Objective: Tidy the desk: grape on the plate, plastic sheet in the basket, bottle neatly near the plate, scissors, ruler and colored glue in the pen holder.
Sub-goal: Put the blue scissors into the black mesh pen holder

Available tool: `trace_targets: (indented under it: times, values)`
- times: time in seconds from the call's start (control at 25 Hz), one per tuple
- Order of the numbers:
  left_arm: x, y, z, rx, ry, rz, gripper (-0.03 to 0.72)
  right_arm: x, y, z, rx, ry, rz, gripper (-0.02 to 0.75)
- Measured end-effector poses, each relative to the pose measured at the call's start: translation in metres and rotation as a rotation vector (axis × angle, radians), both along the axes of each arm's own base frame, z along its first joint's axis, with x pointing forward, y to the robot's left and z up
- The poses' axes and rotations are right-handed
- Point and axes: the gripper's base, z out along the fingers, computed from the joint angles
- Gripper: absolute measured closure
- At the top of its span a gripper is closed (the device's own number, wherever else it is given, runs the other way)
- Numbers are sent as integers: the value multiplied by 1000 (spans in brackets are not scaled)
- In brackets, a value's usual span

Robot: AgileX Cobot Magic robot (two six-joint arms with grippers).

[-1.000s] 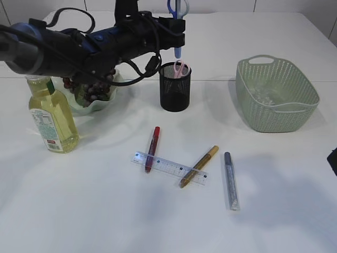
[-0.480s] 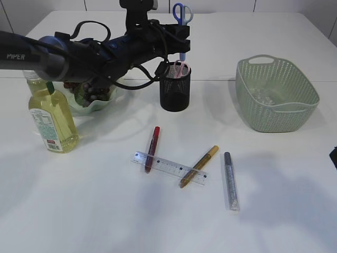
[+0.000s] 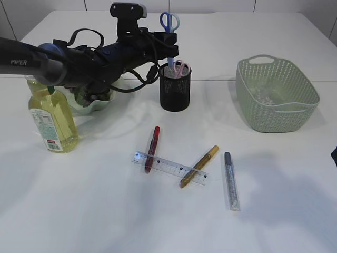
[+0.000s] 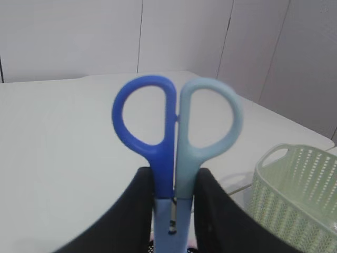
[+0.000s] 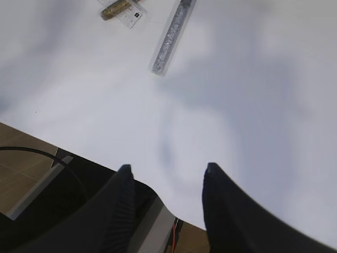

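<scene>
My left gripper (image 3: 170, 46) (image 4: 174, 182) is shut on the blue scissors (image 3: 169, 22) (image 4: 176, 132). They hang upright, handles up, with the tip at the rim of the black mesh pen holder (image 3: 175, 90). A pink-handled thing (image 3: 181, 68) stands inside the holder. The clear ruler (image 3: 169, 167) lies in front, crossed by a red glue pen (image 3: 152, 148) and a gold one (image 3: 199, 166); a silver one (image 3: 230, 180) (image 5: 171, 37) lies to the right. Grapes (image 3: 96, 95) sit in the plate (image 3: 100, 107), the bottle (image 3: 51, 117) beside it. My right gripper (image 5: 167, 169) is open and holds nothing.
The green basket (image 3: 276, 95) (image 4: 295, 195) stands at the back right, with something clear and crumpled (image 3: 261, 95) on its floor. My right gripper hovers over the table's front edge, and the floor shows below it.
The left arm has carried the scissors a little left and down, so their tip now meets the pen holder's rim. The right gripper has not moved.
</scene>
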Motion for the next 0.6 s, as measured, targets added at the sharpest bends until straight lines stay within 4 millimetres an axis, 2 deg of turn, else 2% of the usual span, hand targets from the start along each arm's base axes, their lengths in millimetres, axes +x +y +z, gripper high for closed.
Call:
trace_targets:
  times: [0.2, 0.6]
  values:
    - [1, 0, -9, 5, 15, 2, 528, 1, 0, 1, 5, -15, -2, 388]
    - [1, 0, -10, 6, 17, 2, 528, 2, 0, 1, 6, -22, -2, 389]
